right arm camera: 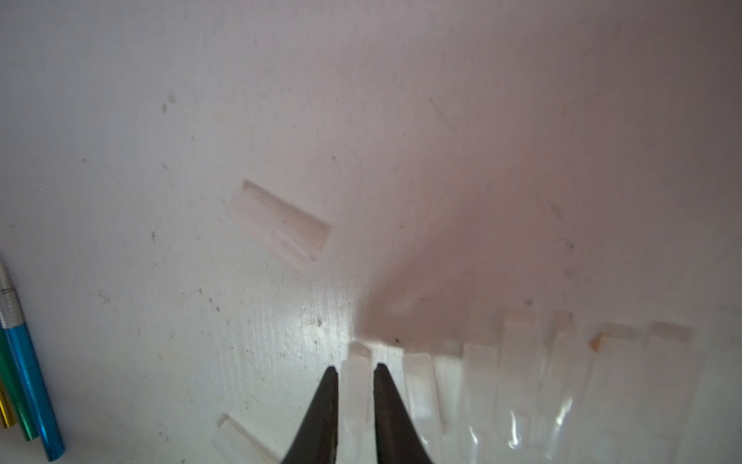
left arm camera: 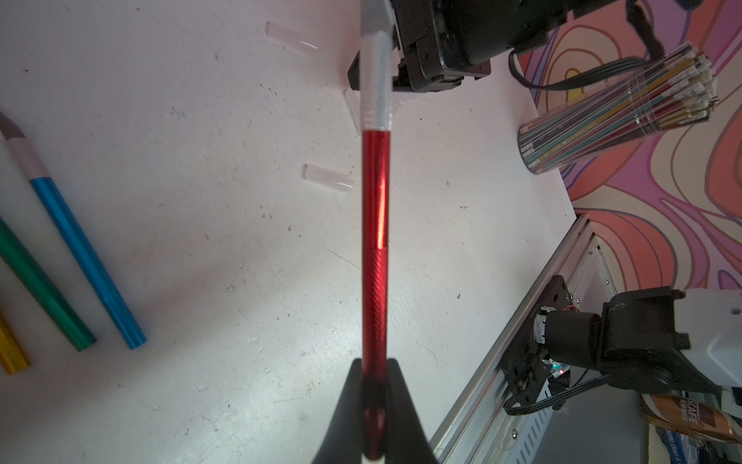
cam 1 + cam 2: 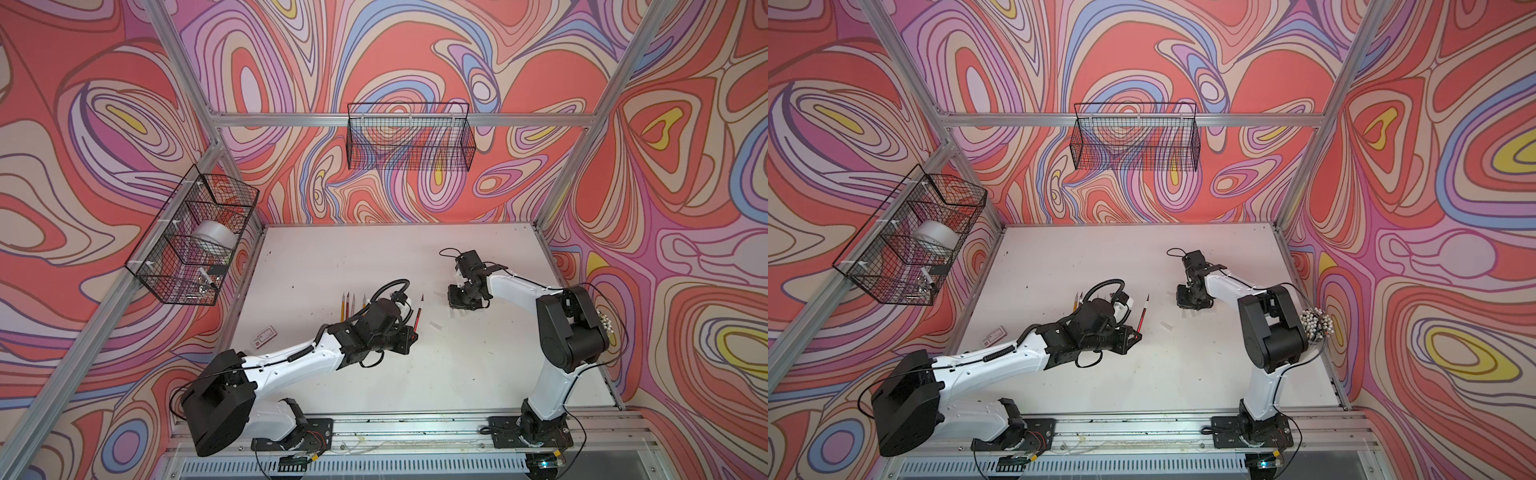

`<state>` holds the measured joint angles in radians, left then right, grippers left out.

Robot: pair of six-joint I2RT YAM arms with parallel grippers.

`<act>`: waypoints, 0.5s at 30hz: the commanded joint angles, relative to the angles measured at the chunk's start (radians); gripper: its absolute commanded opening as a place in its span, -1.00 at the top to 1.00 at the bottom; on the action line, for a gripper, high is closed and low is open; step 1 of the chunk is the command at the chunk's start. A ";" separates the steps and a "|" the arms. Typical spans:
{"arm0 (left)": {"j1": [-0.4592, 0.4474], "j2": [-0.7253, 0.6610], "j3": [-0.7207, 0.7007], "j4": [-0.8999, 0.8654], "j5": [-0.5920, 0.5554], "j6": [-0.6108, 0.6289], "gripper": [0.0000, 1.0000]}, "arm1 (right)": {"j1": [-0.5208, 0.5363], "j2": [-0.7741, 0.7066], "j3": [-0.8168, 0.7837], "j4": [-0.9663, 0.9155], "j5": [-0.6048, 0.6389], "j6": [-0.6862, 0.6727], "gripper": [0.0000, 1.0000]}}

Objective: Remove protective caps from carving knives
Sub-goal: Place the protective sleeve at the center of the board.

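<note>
The walls (image 3: 415, 62) carry a swirl pattern of coral, lilac, blue, cream and yellow bands with dark outlines; the table (image 3: 478, 365) is white with dark flecks, and the baskets (image 3: 409, 137) are black wire mesh. The red knife (image 2: 374, 241) has a metallic handle — cross-hatched on one stretch, smooth on the other — and a silver collar; beside it lie a blue knife (image 2: 86, 261), a green knife (image 2: 44, 293) and a gold knife (image 2: 12, 353). The caps (image 1: 279, 219) are translucent whitish; the sticks (image 2: 614, 108) are multicoloured with white tips.
</note>
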<state>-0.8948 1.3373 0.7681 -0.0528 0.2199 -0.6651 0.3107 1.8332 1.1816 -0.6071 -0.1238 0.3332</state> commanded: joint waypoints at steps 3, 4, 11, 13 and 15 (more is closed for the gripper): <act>0.007 0.005 -0.022 0.025 0.004 -0.010 1.00 | 0.011 0.017 0.029 -0.015 0.024 -0.003 0.58; 0.007 0.003 -0.024 0.026 0.003 -0.010 1.00 | 0.013 0.016 0.032 -0.015 0.025 -0.005 0.57; 0.006 -0.013 -0.045 0.034 -0.007 -0.014 1.00 | 0.045 0.039 0.078 0.000 0.007 -0.052 0.51; 0.007 -0.019 -0.051 0.032 -0.010 -0.014 1.00 | 0.049 0.061 0.104 -0.009 0.008 -0.063 0.47; 0.007 -0.028 -0.058 0.030 -0.016 -0.016 1.00 | 0.051 0.076 0.121 -0.008 0.015 -0.071 0.42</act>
<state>-0.8948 1.3342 0.7265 -0.0360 0.2180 -0.6678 0.3561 1.8771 1.2766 -0.6136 -0.1188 0.2935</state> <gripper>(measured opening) 0.108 0.284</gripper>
